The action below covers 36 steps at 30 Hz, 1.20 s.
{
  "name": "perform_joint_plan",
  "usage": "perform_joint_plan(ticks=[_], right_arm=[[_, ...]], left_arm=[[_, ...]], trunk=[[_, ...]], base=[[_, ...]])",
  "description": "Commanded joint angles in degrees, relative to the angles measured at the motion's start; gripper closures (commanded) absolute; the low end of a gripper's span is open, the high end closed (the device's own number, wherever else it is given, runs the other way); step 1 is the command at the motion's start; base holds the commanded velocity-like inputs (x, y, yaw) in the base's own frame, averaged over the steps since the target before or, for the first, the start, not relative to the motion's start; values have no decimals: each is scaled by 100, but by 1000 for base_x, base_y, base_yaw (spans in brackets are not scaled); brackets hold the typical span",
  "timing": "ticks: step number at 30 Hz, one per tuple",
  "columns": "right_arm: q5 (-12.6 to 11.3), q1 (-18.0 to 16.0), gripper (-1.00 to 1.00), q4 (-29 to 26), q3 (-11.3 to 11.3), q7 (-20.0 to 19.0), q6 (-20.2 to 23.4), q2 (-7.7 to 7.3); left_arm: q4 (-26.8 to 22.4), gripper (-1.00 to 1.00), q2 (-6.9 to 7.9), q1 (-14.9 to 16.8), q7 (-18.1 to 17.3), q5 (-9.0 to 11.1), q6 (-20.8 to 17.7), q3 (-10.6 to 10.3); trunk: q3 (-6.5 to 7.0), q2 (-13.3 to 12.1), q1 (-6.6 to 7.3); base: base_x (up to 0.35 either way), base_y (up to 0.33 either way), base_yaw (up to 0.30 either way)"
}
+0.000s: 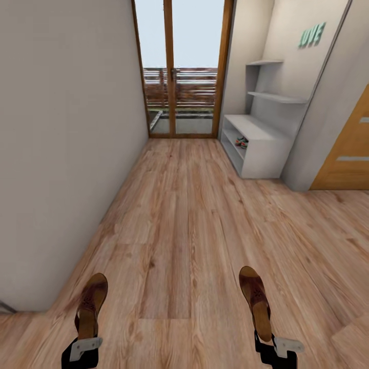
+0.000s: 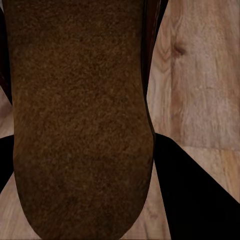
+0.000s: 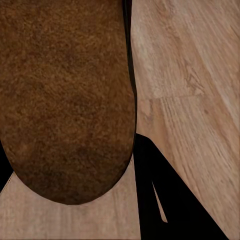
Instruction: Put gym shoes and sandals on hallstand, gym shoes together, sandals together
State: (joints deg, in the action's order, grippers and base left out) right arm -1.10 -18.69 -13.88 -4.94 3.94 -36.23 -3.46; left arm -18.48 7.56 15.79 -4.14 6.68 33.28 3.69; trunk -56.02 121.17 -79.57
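I hold one brown sandal in each gripper above the corridor floor. In the head view the left sandal sticks forward from my left gripper, which is shut on its heel end. The right sandal sticks forward from my right gripper, also shut. The wrist views look at each brown sole close up: the left sandal beside a black finger, the right sandal beside its finger. Far ahead on the right stands the hallstand; the gym shoes sit on its lower shelf.
A long wall runs along the left. A wood-framed glass door closes the corridor's far end. Floating shelves hang above the hallstand. An orange door is at the right. Wood floor stretches between me and the rack.
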Motion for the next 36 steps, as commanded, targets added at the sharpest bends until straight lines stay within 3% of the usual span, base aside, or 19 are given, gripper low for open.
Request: perform_joint_plan(ticks=[1, 36], right_arm=[[-30, -4, 100, 4, -7, -10, -16, 1], [-30, -4, 100, 5, -7, -25, -16, -5]], left_arm=[[10, 100, -1, 3, -38, 42, 11, 12], [49, 100, -18, 5, -34, 51, 18, 18]], trunk=[[-4, 2, -3], [-4, 2, -3]], base=[[337, 0, 0], [337, 0, 0]])
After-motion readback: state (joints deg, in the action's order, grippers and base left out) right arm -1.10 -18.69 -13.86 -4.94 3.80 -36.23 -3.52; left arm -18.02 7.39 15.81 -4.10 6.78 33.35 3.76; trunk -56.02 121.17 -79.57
